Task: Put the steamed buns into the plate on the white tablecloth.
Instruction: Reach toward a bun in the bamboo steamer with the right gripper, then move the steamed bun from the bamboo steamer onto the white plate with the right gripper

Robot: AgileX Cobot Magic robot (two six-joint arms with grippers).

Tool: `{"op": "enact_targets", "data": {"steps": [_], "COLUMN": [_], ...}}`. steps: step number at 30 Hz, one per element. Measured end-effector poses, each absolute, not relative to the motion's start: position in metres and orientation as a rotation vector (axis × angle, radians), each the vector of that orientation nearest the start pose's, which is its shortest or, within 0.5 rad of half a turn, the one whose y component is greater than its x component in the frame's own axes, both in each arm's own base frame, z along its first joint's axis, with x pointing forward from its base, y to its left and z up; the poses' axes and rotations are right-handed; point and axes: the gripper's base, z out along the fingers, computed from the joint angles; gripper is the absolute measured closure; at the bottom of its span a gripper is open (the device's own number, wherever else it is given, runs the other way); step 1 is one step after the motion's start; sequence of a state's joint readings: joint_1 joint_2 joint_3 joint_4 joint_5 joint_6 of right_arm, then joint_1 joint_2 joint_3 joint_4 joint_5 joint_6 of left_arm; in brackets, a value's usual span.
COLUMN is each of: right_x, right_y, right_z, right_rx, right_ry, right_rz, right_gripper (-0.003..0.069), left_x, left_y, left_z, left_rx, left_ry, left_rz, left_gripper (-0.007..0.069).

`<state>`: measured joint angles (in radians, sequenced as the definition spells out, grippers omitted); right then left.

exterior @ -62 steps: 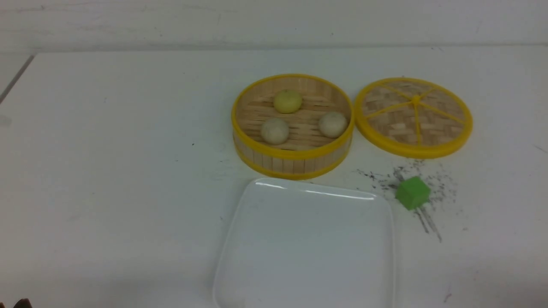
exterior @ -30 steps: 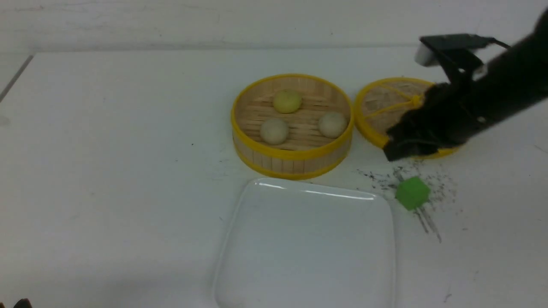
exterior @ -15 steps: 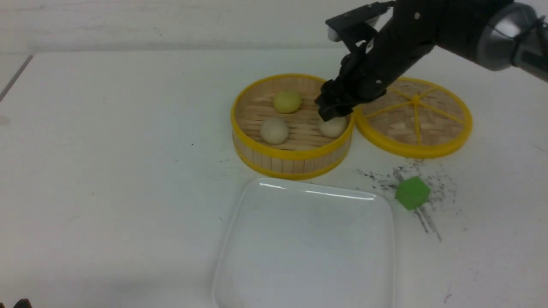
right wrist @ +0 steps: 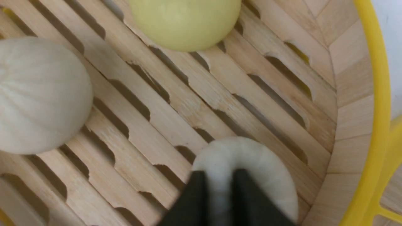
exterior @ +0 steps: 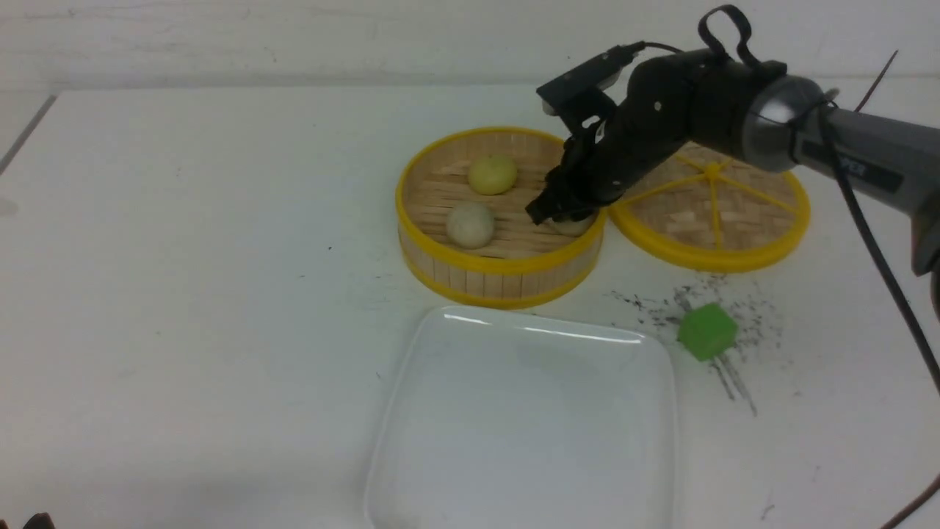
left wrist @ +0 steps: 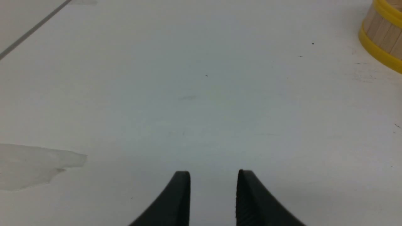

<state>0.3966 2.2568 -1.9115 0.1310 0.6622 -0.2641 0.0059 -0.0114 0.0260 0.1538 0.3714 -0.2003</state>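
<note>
Three steamed buns lie in the round bamboo steamer (exterior: 499,283): a pale yellow one (exterior: 493,174) at the back, a beige one (exterior: 471,224) at the front left, and a beige one (exterior: 578,225) at the right. My right gripper (exterior: 562,217) reaches down into the steamer and is closing on the top of the right beige bun (right wrist: 267,169). In the right wrist view its narrow jaws (right wrist: 220,175) are part open over that bun. The white square plate (exterior: 543,330) lies in front of the steamer on the white tablecloth (exterior: 183,257). My left gripper (left wrist: 213,172) is open over bare cloth.
The flat woven steamer lid (exterior: 709,198) lies right of the steamer, under my right arm. A green cube (exterior: 707,332) sits among dark specks right of the plate. The steamer's wall (left wrist: 381,37) shows at the edge of the left wrist view.
My right arm came in from the right, passed over the lid and went down into the steamer onto the right beige bun. The buns, plate and cube have not moved.
</note>
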Motion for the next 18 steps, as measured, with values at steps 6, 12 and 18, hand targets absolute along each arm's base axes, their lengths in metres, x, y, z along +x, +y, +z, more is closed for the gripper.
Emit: {"op": "enact_targets", "data": {"steps": [6,12,18], "right_x": [0.455,0.411,0.334], "right_y": [0.2,0.186,0.162], "right_z": [0.246,0.331,0.414], "right_rx": [-0.718,-0.73,-0.779], "right_ry": [2.365,2.343,2.395], "right_rz": [0.217,0.276,0.386], "right_gripper": [0.0641,0.0641,0.0641], "left_x": [0.053,0.053,0.053], "left_y": [0.005,0.005,0.005], "left_z": [0.172,0.172,0.172], "left_rx": [-0.097,-0.097,-0.097], "left_ry": [1.863,1.863,1.863], "left_rz": [0.017,0.017,0.017], "left_gripper": [0.0384,0.0384,0.0384]}}
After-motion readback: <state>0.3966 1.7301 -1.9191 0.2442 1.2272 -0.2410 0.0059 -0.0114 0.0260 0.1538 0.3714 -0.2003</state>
